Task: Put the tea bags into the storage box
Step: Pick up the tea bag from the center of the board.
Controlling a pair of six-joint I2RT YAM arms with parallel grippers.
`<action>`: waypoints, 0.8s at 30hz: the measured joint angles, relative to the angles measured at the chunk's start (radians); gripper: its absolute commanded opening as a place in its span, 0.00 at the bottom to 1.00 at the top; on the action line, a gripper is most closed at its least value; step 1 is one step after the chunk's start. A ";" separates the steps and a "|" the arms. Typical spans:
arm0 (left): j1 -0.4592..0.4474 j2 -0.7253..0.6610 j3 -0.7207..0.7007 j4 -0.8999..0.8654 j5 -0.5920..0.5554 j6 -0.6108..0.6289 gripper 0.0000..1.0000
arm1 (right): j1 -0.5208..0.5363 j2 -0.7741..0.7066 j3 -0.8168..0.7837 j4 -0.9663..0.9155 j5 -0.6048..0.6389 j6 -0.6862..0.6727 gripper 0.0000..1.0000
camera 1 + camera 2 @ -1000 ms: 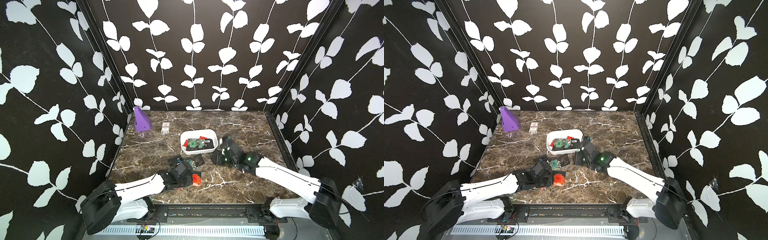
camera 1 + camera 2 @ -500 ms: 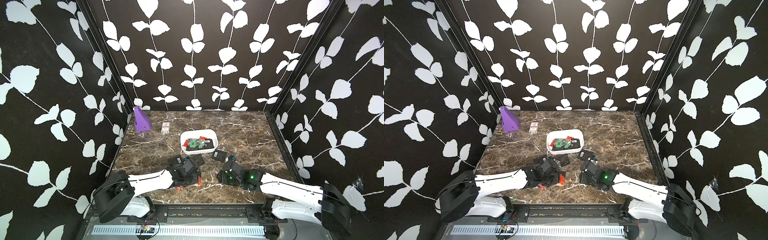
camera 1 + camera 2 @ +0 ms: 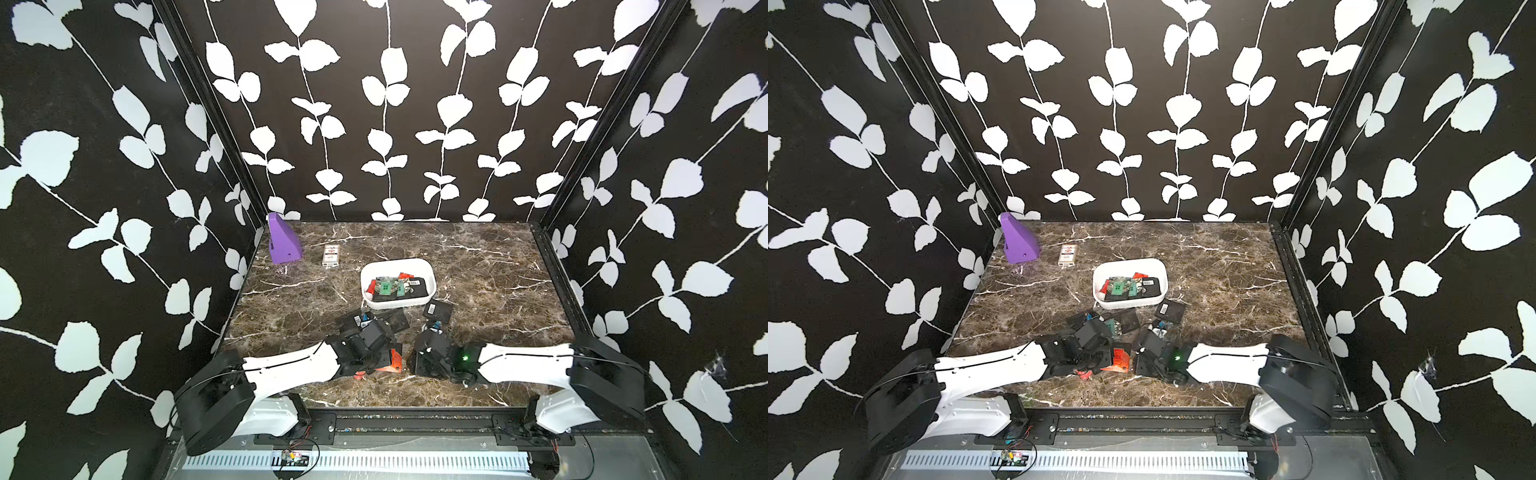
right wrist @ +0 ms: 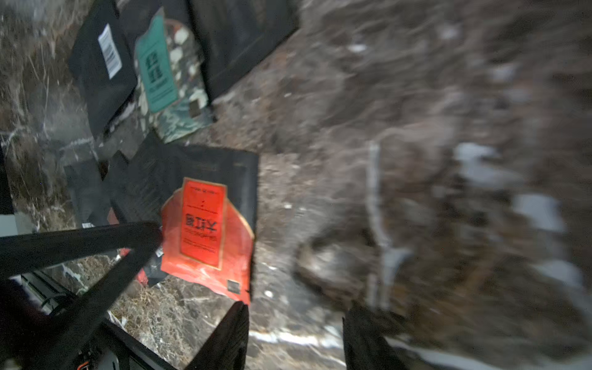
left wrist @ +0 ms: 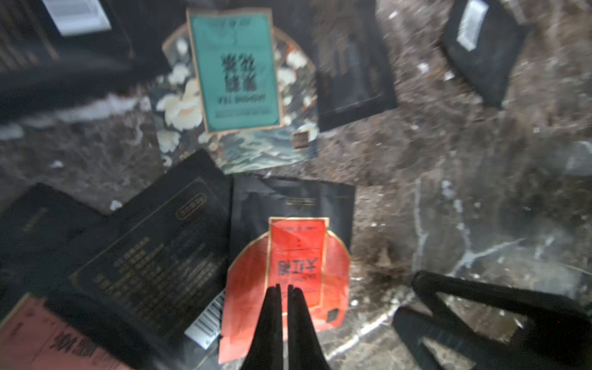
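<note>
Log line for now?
left gripper: shut at red-orange tea bag, grip unclear | right gripper: open, empty | storage box: partly filled, tea bags outside

Left arm (image 3: 291, 368): white shell link, black joints, with a thin dark seam line along it.
Right arm (image 3: 523, 361): same white-and-black build; small green light (image 3: 466, 357).
Shoulders (image 3: 216, 399): bulky black housings on white mounts (image 3: 270, 415).
Cables (image 3: 308, 432): thin wires by the mounts, seemingly red and black.
Left gripper (image 5: 283, 288): slim black tapering fingers (image 5: 272, 320).

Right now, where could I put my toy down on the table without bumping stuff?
The table is bare right of the storage box, and between the purple block and the left arm. Crowded: tea bags piled before the box.
</note>
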 measured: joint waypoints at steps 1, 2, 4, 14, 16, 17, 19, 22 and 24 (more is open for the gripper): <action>0.000 0.003 -0.009 0.008 0.004 -0.007 0.00 | 0.004 0.014 0.017 0.003 -0.002 0.000 0.49; 0.000 0.006 -0.019 0.016 0.007 -0.014 0.00 | 0.007 0.021 0.030 0.008 -0.004 0.000 0.49; 0.000 0.006 -0.031 0.019 0.007 -0.024 0.00 | 0.009 0.021 0.043 0.018 -0.004 0.000 0.49; 0.000 0.006 -0.042 0.024 -0.001 -0.041 0.00 | 0.010 0.020 0.043 0.023 0.015 0.004 0.49; 0.000 0.007 -0.047 0.028 -0.003 -0.045 0.00 | 0.010 0.028 0.043 0.024 0.014 0.003 0.49; 0.000 0.008 -0.047 0.029 -0.004 -0.048 0.00 | 0.010 0.034 0.044 0.026 0.014 0.003 0.49; 0.000 0.010 -0.047 0.029 -0.007 -0.051 0.00 | 0.010 0.049 0.045 0.028 0.014 0.003 0.49; 0.000 0.010 -0.047 0.029 -0.013 -0.051 0.00 | 0.010 0.072 0.051 0.031 0.011 0.003 0.49; 0.000 0.010 -0.051 0.032 -0.015 -0.052 0.00 | 0.010 0.082 0.058 0.033 0.008 0.002 0.48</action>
